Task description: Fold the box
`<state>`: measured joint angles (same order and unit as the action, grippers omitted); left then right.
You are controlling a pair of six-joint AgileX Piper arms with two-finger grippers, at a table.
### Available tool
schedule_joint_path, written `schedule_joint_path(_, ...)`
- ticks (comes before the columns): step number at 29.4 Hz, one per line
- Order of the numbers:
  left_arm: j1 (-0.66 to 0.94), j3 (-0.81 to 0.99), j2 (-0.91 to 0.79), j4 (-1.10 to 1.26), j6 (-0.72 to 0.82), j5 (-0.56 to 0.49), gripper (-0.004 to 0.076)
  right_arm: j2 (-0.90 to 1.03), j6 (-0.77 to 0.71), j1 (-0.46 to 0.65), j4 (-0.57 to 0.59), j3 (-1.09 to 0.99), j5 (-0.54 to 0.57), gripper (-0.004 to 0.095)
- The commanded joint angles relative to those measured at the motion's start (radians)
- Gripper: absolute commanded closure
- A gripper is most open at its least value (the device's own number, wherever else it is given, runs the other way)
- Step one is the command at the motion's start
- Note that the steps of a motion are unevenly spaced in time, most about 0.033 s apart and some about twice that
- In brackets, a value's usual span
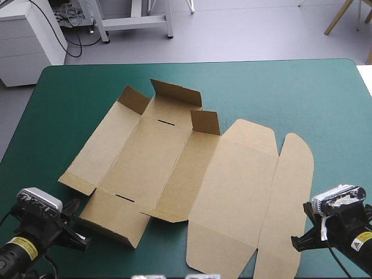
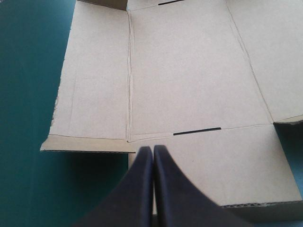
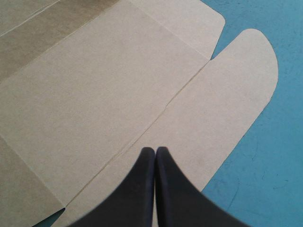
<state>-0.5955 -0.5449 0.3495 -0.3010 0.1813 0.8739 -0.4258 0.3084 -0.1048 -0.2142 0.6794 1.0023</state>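
Note:
The brown box [image 1: 168, 157] lies as a cut sheet, nearly flat, in the middle of the table. Three small flaps at its far end stand slightly raised [image 1: 174, 93]. Its rounded lid flap [image 1: 293, 192] lies flat on the right. My left gripper [image 1: 78, 232] is shut and empty near the sheet's near-left corner; in the left wrist view its tips [image 2: 153, 149] hover over the near end flap [image 2: 227, 165], just short of a slot. My right gripper [image 1: 299, 241] is shut and empty, its tips [image 3: 155, 150] over the rounded lid flap [image 3: 227, 94].
Teal-green cover [image 1: 279, 87] shows on every side of the sheet, widest toward the far edge and the right. The table's far corners are rounded. Nothing else lies on the cover.

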Motion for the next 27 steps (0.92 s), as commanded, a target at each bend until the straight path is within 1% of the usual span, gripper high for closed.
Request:
schedule_joint_path(1, -0.007, -0.035, 0.015, -0.026, 0.005, -0.065, 0.0734, -0.018, -0.003, -0.003, -0.014, 0.034, -0.052, 0.0927)
schedule_joint_path(11, -0.007, -0.035, 0.015, -0.026, 0.009, -0.039, 0.0734, -0.04, -0.003, -0.003, -0.024, 0.034, -0.046, 0.0927)
schedule_joint_path(15, -0.007, -0.035, 0.015, -0.033, 0.008, -0.039, 0.0734, -0.074, 0.001, -0.003, -0.029, 0.053, -0.023, 0.0914)
schedule_joint_path(18, -0.007, -0.035, 0.015, -0.037, 0.008, -0.041, 0.0734, -0.12, 0.007, -0.003, -0.029, 0.094, 0.014, 0.0849)
schedule_joint_path(23, -0.007, -0.035, 0.015, -0.053, 0.008, -0.043, 0.0734, -0.224, 0.007, -0.003, -0.029, 0.192, 0.038, 0.0658)
schedule_joint_path(25, -0.007, -0.035, 0.015, -0.059, 0.008, -0.043, 0.0734, -0.266, 0.007, -0.003, -0.029, 0.24, 0.038, 0.0612)
schedule_joint_path(27, -0.007, -0.035, 0.015, -0.062, 0.008, -0.043, 0.0734, -0.319, 0.011, -0.003, -0.029, 0.289, 0.038, 0.0586)
